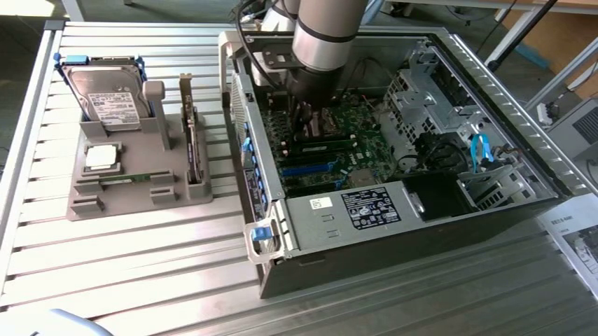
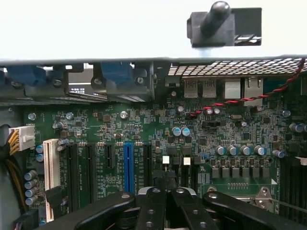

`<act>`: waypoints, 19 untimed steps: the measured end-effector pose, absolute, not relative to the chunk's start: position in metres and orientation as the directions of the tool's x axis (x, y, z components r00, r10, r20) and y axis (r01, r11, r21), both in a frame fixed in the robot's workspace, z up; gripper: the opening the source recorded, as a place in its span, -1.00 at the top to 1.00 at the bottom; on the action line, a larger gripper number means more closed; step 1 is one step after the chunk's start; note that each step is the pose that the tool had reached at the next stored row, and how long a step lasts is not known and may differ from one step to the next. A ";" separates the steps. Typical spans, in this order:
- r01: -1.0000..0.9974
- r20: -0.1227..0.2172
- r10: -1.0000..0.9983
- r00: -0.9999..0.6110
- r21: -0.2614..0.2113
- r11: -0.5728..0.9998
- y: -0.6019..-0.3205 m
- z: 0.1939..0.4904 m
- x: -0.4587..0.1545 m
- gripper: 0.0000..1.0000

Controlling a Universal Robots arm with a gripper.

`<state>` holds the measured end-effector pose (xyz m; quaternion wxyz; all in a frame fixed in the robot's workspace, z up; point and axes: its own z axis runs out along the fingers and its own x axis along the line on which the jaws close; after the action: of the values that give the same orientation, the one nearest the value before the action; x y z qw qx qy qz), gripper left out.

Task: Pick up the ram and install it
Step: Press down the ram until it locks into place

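Ram, a thin green circuit-board stick [image 1: 123, 178], lies flat in the grey plastic holder [image 1: 84, 189] on the tabletop, well apart from the fingers [image 2: 153, 206]. Fingers are closed together, gripping nothing, above the green motherboard [image 2: 144, 124].

**Ram** [image 1: 124, 177]: one thin, narrow green stick. Its chips and label are too small to make out. It sits low in the grey holder [image 1: 178, 196] on the counter [image 1: 140, 273], long side level, running across the holder between short grey posts at the end nearer the exterior view's bottom edge. It is on the exterior view's left, well apart from the open case [image 1: 280, 269], with nothing touching it.
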<state>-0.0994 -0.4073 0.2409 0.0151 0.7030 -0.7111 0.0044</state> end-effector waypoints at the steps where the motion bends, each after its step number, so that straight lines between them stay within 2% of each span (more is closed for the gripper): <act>1: -1.000 0.028 -1.000 -0.011 0.015 0.012 -0.407 0.240 -0.099 0.80; 19: -1.000 0.028 -1.000 -0.011 0.015 0.012 -0.405 0.237 -0.099 0.80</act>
<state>-0.0994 -0.4045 0.2374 0.0154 0.7029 -0.7111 0.0046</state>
